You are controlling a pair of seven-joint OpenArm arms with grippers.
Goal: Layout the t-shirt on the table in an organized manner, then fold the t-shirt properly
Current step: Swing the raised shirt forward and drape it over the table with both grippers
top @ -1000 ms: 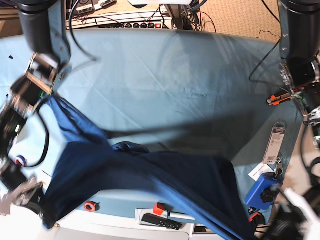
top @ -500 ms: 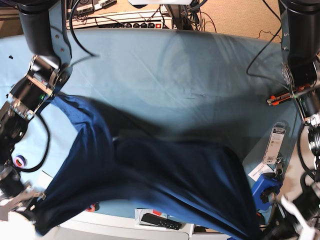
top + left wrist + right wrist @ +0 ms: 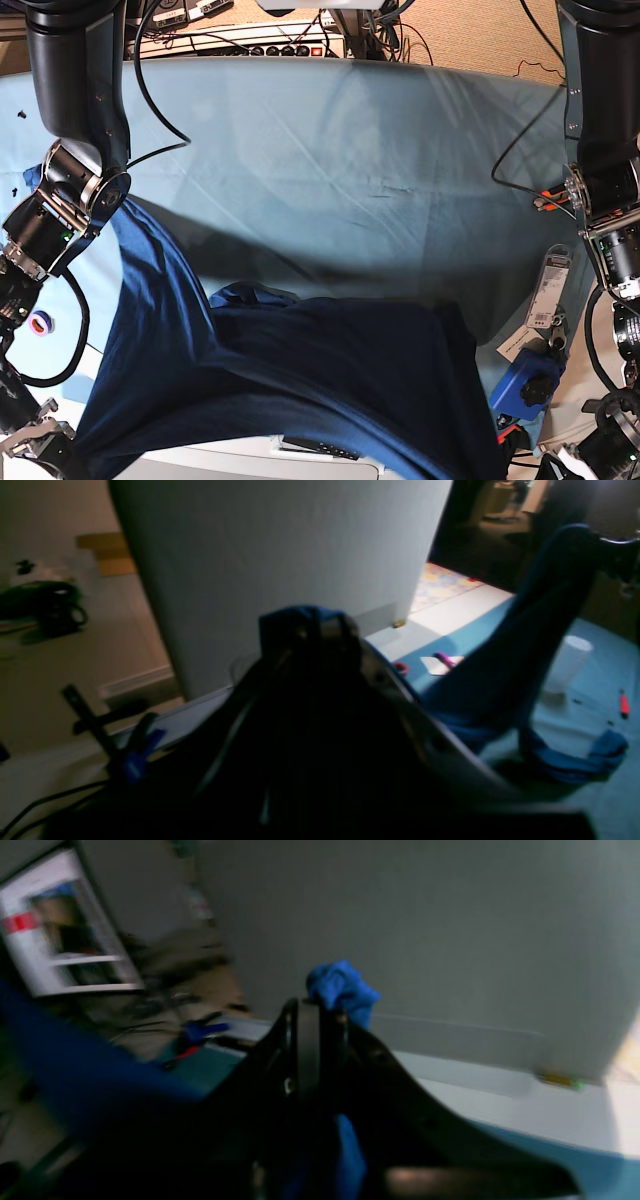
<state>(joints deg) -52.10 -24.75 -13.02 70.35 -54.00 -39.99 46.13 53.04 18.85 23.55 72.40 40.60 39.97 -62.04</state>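
The dark navy t-shirt (image 3: 330, 370) hangs stretched between my two grippers over the near part of the teal table (image 3: 340, 170). A sleeve part (image 3: 150, 260) runs up toward the arm on the base view's left. My right gripper (image 3: 317, 1007) is shut on a bunched blue fold of the t-shirt (image 3: 342, 985). It shows in the base view's bottom left corner (image 3: 40, 440). My left gripper (image 3: 310, 625) is shut on another edge of the t-shirt (image 3: 505, 670), which stretches up to the other arm. In the base view it is at the bottom right corner, mostly hidden.
A blue clamp (image 3: 525, 385), a tagged card (image 3: 550, 290) and an orange tool (image 3: 555, 197) lie at the table's right edge. A tape roll (image 3: 40, 322) lies at the left. A black remote (image 3: 320, 447) peeks out at the front edge. A white cup (image 3: 565, 670) stands on the table.
The t-shirt has been drawn wider and toward the near edge and now covers the red tape roll and red block at the front. Both arms have shifted toward the near corners.
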